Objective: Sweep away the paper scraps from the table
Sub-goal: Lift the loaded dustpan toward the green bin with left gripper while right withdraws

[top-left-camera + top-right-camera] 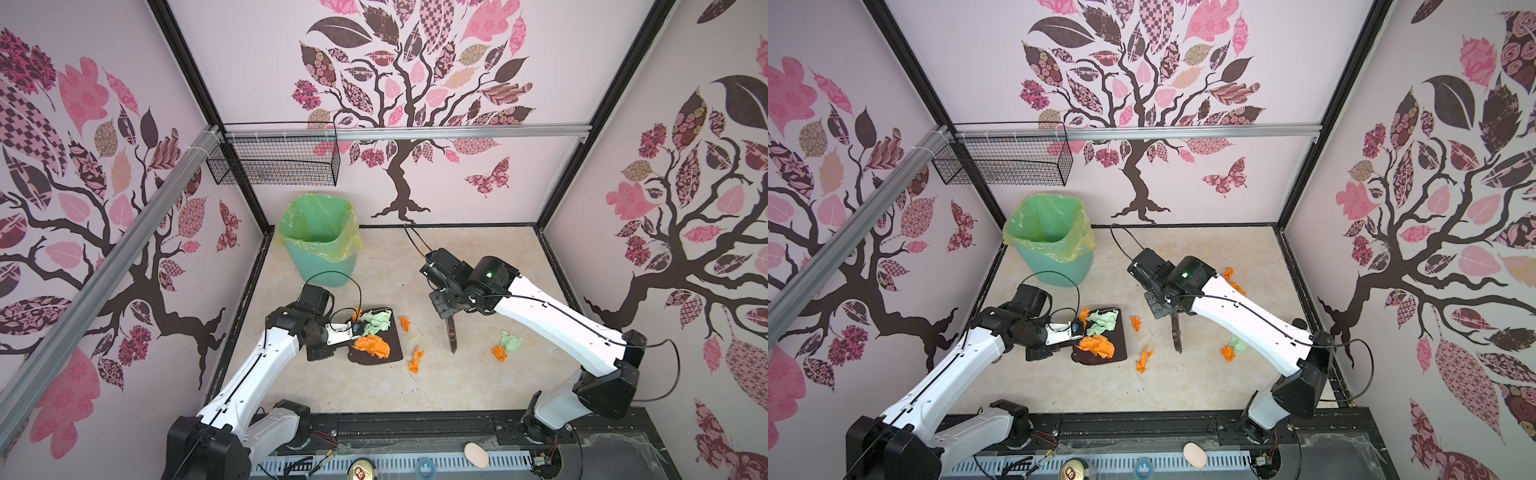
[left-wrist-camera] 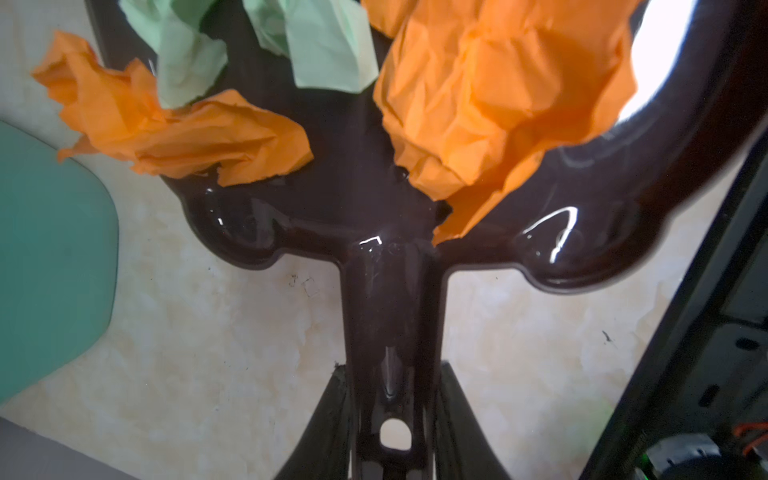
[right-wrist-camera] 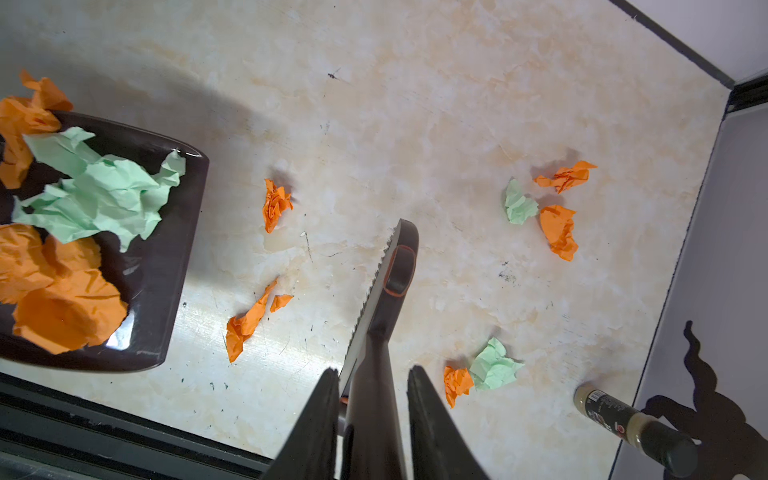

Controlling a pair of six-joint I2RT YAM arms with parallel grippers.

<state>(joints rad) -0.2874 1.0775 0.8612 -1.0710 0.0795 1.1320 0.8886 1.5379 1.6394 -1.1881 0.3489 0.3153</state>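
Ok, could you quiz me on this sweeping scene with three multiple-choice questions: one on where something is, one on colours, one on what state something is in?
1. Where is the bin on the table?
A. far left corner
B. near right corner
C. dead centre

2. What colours are the paper scraps?
A. blue and yellow
B. orange and pale green
C. red and white

3. The dustpan is:
A. empty
B. upside down
C. loaded with scraps

Answers:
1 A, it stands by the far left corner in both top views.
2 B, every wad is one of those two colours.
3 C, orange and green wads lie piled on it.
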